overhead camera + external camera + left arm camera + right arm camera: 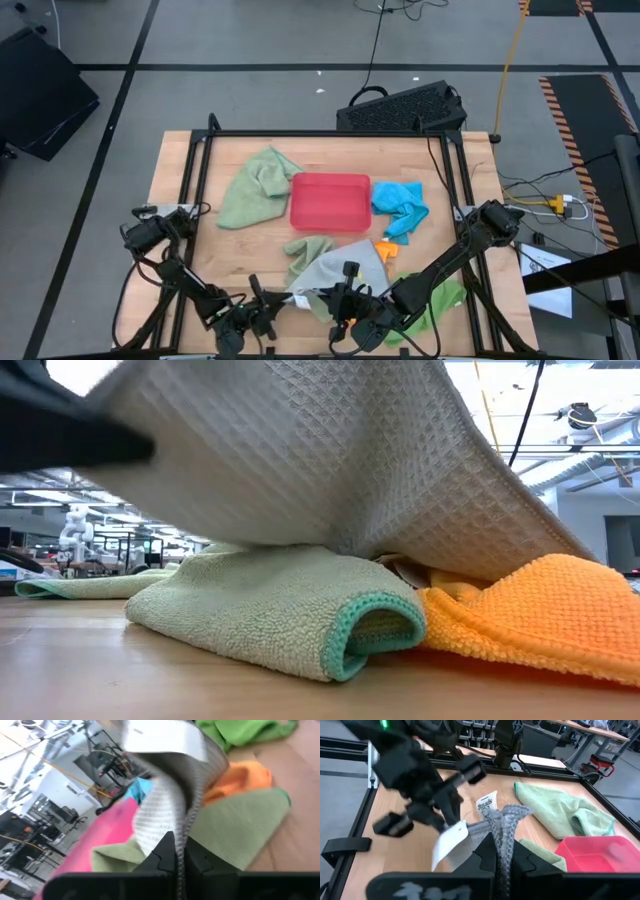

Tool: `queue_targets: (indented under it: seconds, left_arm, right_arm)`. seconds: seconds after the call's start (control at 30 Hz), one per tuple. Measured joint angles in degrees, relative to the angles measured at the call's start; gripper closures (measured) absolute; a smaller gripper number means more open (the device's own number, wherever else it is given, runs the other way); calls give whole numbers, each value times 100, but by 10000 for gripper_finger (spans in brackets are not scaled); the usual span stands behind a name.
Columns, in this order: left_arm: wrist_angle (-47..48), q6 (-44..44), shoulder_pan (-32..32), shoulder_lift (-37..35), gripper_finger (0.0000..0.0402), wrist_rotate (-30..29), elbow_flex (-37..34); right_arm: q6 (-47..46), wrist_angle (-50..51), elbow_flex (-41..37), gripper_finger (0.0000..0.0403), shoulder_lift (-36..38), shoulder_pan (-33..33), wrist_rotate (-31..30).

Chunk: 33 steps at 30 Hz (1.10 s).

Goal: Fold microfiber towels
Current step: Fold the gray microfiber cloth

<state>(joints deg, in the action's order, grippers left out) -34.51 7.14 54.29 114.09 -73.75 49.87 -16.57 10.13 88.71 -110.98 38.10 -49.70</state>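
Wooden tabletop inside a black frame is what I'm watching, with the red tray at its middle as my landmark. Left of the tray lies a sage green towel, bunched and flat on the wood. At the near edge, left of and below the tray, my left gripper has its jaws together, clamped on a fold of the grey-blue towel, which hangs lifted off the wood. Under that raised cloth, just below the tray, I see the second sage green towel with its teal hem curled. Beside it, my right gripper has its jaws clamped on another bunched edge of the same grey-blue towel, white tag dangling. An orange towel touches the second sage one. Right of the tray sits the bright blue towel, and below that, near my right arm, the bright green towel.
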Motion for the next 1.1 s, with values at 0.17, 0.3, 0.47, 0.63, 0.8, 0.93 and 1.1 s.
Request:
queue_targets:
  seconds: [0.17, 0.3, 0.47, 0.63, 0.8, 0.93, 1.1]
  left_arm:
    - [363, 109, 176, -863, 388, -119, 0]
    - [925, -119, 281, -1935, 396, 145, 0]
    - [1284, 110, 712, -3272, 395, -156, 1]
    - [1386, 599, 1229, -4381, 396, -787, 2]
    - [1836, 632, 1422, -5089, 398, -989, 1]
    - [1943, 464, 1512, -5392, 397, -1526, 0]
    - [1952, 780, 1519, -5832, 399, -1636, 0]
  right_arm:
    - [536, -294, -2, 401, 0, -185, 37]
    - [1460, -1371, -7, 401, 75, -427, 690]
    - [2378, -2128, -7, 401, 359, -585, 1211]
    - [2706, -2235, 0, 401, 754, -823, 1705]
    - [2898, -2235, 11, 401, 928, -1461, 3034]
    - [2585, -2223, 7, 401, 927, -2167, 4346]
    - [2201, -2394, 7, 401, 929, -2953, 5563]
